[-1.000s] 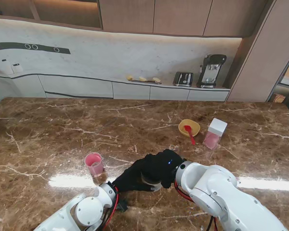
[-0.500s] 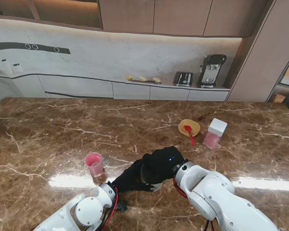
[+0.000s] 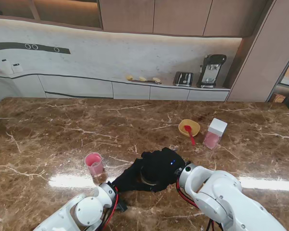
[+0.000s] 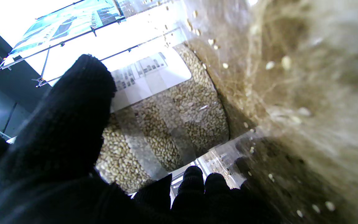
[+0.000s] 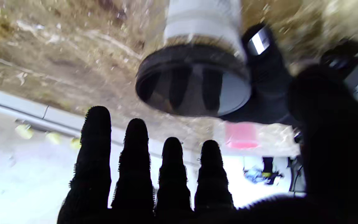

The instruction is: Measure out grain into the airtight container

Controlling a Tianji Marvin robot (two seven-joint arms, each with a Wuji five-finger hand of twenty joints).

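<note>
Brown marble table (image 3: 48,130) carried a pink cup (image 3: 94,164) near left, a yellow bowl (image 3: 189,127) with a red spoon (image 3: 189,134) far right, a clear white-lidded container (image 3: 215,133) just right of the bowl. Grain jar (image 4: 166,118) stood near centre, mostly hidden from the stand camera

The jar (image 3: 148,177) stands on the table (image 3: 48,130) near me, at the middle. The left hand (image 3: 130,179) is against the jar's left side; the right hand (image 3: 161,166) lies over its top. The cup (image 3: 94,164) stands left of the jar. The bowl (image 3: 189,127) lies farther from me, right of the jar, with a spoon (image 3: 189,133) in it. The box (image 3: 215,133) stands just right of the bowl.
</note>
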